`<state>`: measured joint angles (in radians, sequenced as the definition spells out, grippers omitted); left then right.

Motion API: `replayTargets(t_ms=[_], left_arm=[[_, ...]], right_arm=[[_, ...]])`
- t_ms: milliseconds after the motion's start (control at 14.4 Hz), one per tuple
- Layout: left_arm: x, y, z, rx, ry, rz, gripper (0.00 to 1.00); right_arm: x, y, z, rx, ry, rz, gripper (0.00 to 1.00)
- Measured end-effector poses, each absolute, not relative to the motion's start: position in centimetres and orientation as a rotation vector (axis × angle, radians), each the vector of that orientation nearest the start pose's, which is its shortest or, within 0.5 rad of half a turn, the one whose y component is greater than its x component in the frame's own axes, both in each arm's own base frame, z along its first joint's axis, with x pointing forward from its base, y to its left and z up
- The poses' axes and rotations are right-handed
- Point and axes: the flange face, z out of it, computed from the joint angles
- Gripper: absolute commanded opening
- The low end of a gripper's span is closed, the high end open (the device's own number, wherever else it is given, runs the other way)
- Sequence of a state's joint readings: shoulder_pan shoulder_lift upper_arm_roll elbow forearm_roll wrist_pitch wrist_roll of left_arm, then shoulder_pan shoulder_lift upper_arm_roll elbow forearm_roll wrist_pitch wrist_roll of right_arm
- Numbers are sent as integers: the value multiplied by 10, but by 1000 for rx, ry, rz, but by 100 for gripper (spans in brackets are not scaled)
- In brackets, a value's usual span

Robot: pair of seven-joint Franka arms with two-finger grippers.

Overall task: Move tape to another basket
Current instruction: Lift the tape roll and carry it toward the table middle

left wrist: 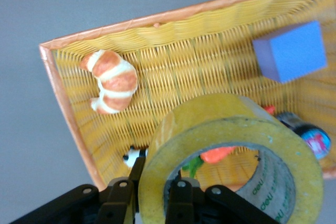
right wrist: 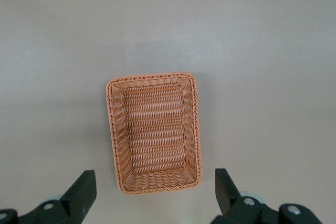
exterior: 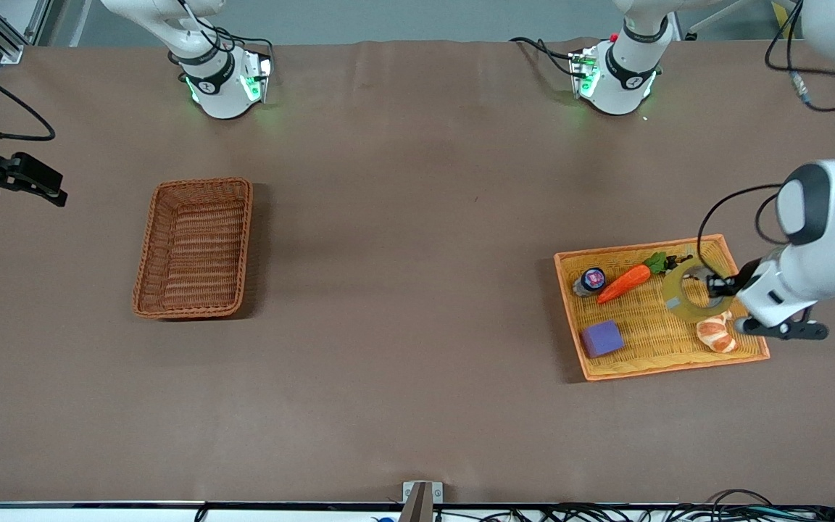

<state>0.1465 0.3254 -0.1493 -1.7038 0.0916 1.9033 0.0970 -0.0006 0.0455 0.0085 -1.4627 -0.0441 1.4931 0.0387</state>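
The left tool is pinched on the wall of the tape, one finger inside the ring and one outside. The tape is tilted and sits above the yellow tray, over the tray's end toward the left arm; whether its lower edge clears the weave cannot be told. The right tool stands spread and waits high over the basket, holding nothing.

Hazards, judged from this position:

1. Rotation in the grip. The hold takes only one side of the ring, so the free side may swing down during travel and the tape may slip out.
2. Snagging. The croissant lies in the tray just beside the tape, and the carrot is near. A sideways move begun before the tape clears the tray rim could drag either one.
3. Long transfer. The basket is well apart from the tray, toward the right arm's end of the table. A release made early would drop the tape on the table.
4. Arm conflict. The right tool hangs over the basket and could obstruct the approach.
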Motion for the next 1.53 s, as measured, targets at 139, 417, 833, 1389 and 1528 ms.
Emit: replayTargets(t_ms=[139, 417, 833, 1389, 1528], left_arm=[[628, -27, 409, -3102, 289, 200, 0], [620, -116, 395, -3102, 341, 233, 0], [600, -267, 354, -3065, 385, 248, 0], [550, -471, 290, -3139, 306, 127, 0], [534, -511, 275, -3188, 294, 73, 0]], right_arm=[[561, -1, 643, -3185, 55, 23, 100], [561, -2, 643, -3185, 56, 23, 100], [561, -2, 643, -3185, 58, 23, 100], [561, -5, 643, -3185, 68, 25, 100], [561, -7, 643, -3185, 73, 26, 100]])
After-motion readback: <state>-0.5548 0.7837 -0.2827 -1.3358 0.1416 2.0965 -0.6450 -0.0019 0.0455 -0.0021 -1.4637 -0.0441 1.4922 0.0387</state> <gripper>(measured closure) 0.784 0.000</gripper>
